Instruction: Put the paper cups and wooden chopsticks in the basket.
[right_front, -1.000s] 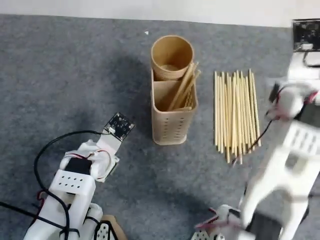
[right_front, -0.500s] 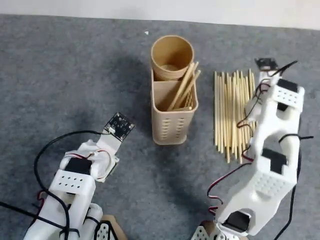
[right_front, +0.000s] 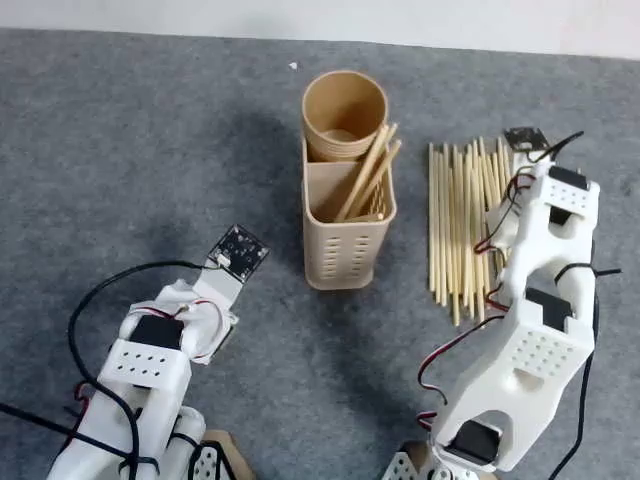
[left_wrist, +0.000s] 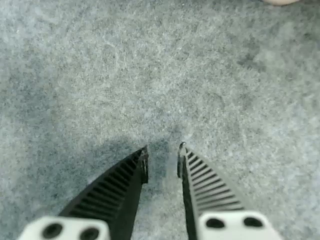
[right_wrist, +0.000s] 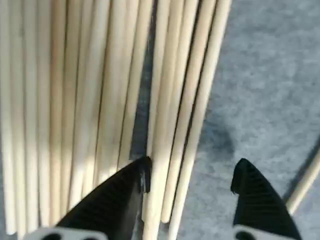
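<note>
A tan slotted basket (right_front: 345, 240) stands mid-table. A paper cup (right_front: 344, 110) sits in its far compartment, and a few wooden chopsticks (right_front: 368, 178) lean in the near one. A pile of several chopsticks (right_front: 462, 225) lies on the carpet to the basket's right. My right arm (right_front: 545, 250) hangs over that pile's right side. My right gripper (right_wrist: 194, 172) is open, low over the chopsticks (right_wrist: 100, 100), with two or three of the outer sticks between its fingers. My left gripper (left_wrist: 163, 150) hovers over bare carpet, open by a narrow gap and holding nothing.
Grey carpet (right_front: 150, 150) covers the table, with a pale wall strip along the far edge. My left arm (right_front: 160, 350) rests at the near left, well away from the basket. One stray stick (right_wrist: 305, 180) lies apart from the pile.
My right arm swung in from the right edge and came down over the chopstick pile's right side. The left arm, basket and cup stayed put.
</note>
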